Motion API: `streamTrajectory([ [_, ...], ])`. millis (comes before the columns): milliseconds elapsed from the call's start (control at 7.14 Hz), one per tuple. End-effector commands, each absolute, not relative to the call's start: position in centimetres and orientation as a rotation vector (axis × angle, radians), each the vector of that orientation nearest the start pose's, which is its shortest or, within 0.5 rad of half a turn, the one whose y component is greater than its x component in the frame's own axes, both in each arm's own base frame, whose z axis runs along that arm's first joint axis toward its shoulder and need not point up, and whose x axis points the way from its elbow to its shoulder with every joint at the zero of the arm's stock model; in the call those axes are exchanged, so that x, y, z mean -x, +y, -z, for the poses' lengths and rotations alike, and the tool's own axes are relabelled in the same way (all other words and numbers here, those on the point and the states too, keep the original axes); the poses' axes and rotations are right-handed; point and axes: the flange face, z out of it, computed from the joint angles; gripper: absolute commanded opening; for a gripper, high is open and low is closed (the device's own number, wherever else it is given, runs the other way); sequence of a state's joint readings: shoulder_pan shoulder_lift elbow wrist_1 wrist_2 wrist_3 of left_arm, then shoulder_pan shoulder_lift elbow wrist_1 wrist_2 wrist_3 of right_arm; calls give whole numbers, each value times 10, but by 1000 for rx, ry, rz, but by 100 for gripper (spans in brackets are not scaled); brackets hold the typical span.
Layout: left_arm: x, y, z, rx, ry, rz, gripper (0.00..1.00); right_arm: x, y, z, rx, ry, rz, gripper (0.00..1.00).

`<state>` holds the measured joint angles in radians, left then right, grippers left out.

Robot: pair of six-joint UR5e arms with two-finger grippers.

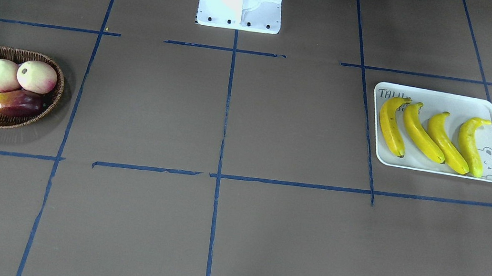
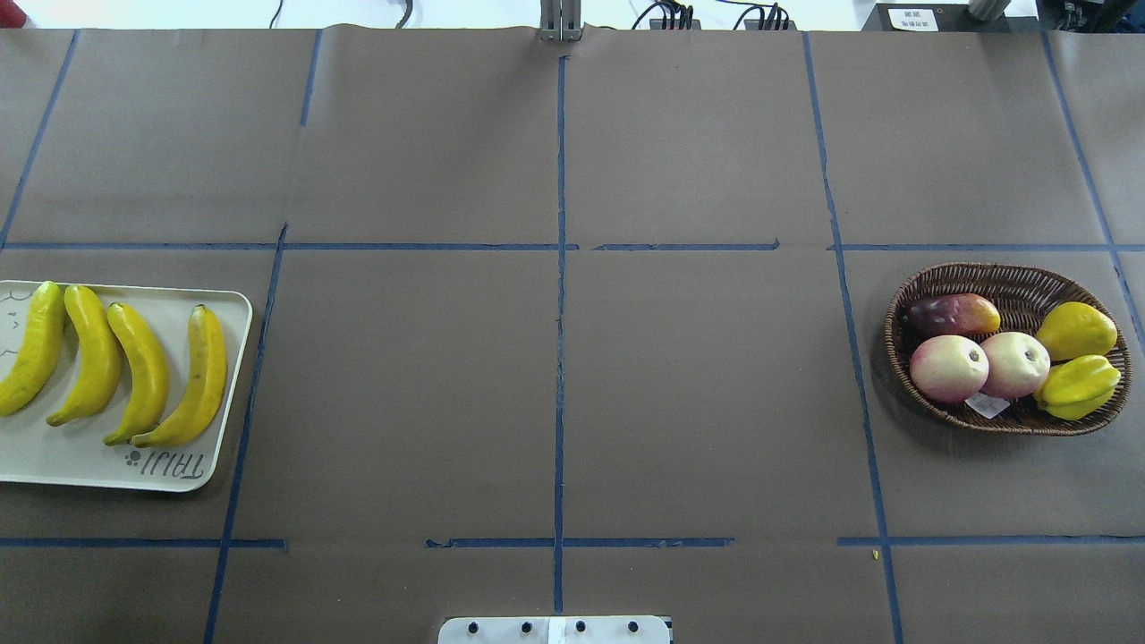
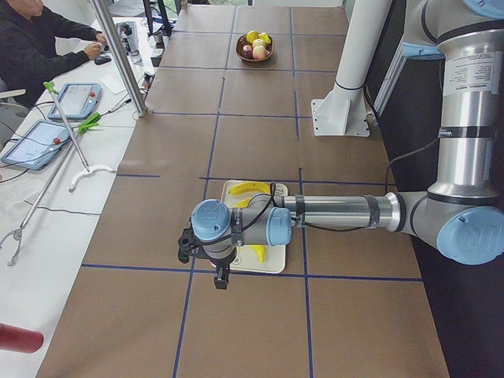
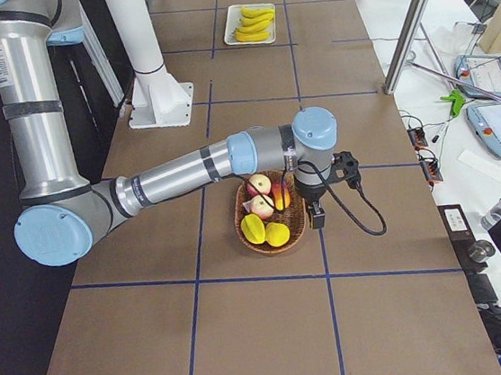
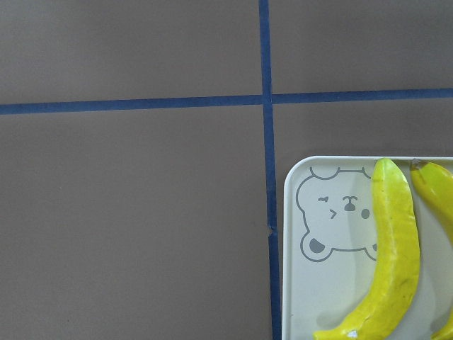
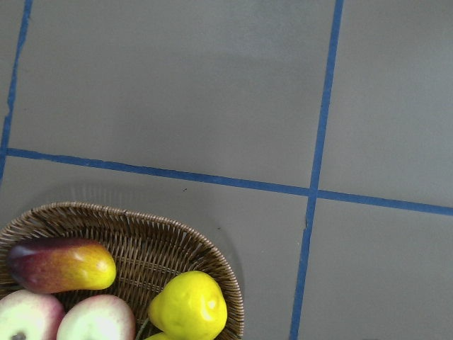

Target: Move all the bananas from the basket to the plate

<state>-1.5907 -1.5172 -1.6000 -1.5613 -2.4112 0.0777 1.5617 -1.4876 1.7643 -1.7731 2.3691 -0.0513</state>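
Silver left arm point(image 3: 331, 213) outstretched above plate point(image 3: 274, 260).

Plate point(image 2: 72, 458): "TAIJI" printed at one corner, upside down in the overhead view. In the front view the word's end runs under a banana point(image 1: 392, 127) tip, and the smaller print below it is unreadable. Grey bear face at the opposite corner, no text. Sticker point(image 2: 987, 405) by a peach point(image 2: 949, 368): unreadable. Left arm point(image 3: 465, 142) label point(image 3: 465, 75): unreadable.

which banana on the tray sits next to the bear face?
The end banana, leftmost of the row in the overhead view; it overlaps the bear face printed on the tray. The others lie nearer the lettering.
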Motion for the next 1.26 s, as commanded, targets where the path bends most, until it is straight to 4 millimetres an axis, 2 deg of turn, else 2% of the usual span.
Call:
streamTrajectory([
  [0, 69, -464, -666, -13, 836, -44, 100, -96, -513, -581, -41, -833, -16, 100],
  [140, 69, -464, -667, -10, 837, -46, 100, -106, -510, -587, -40, -851, -36, 100],
  [420, 69, -465, -667, -10, 835, -44, 100, -105, -496, -603, -11, -849, -46, 100],
  [700, 69, -466, -665, -13, 836, -42, 100, -102, -453, -645, 42, -846, -71, 100],
  [840, 70, -467, -665, -14, 835, -41, 100, -101, -444, -654, 51, -842, -81, 100],
  [1120, 69, -466, -665, -11, 836, -36, 100, -100, -438, -660, 65, -844, -85, 100],
])
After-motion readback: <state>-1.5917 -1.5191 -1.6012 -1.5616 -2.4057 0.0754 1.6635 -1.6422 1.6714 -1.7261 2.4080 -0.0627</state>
